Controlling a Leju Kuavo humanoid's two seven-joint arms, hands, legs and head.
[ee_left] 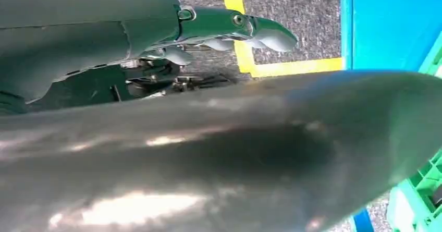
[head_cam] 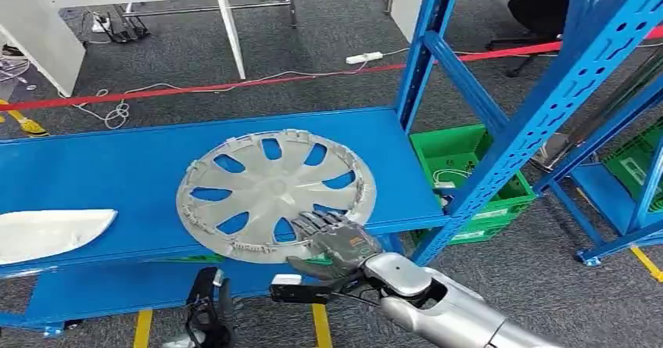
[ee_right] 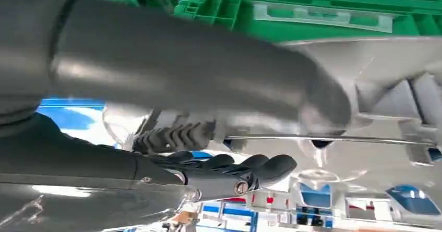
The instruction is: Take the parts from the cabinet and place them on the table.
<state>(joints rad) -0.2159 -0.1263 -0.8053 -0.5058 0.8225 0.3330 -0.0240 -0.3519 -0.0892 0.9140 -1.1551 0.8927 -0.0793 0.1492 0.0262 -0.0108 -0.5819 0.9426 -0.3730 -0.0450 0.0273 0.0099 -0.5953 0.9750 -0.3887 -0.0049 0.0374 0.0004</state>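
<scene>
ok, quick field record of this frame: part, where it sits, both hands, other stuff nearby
part: silver hubcap, lying flat
location: blue shelf of the rack, its near edge over the shelf's front edge
right hand: on the hubcap's near rim, fingers on top and thumb below; appears to grip it
left hand: hangs low over grey floor and yellow tape, holds nothing, fingers fairly straight
other part: white panel at the shelf's left
nearby: green crate on the floor beside the rack

Left hand enters close to camera, dark fingers lying fairly straight with nothing between them. Thick grey thumb, blurred, covers much of picture. Behind hand: grey carpet floor with yellow tape line. Blue shelf panel beside tape. Green crate next to blue panel.
</scene>
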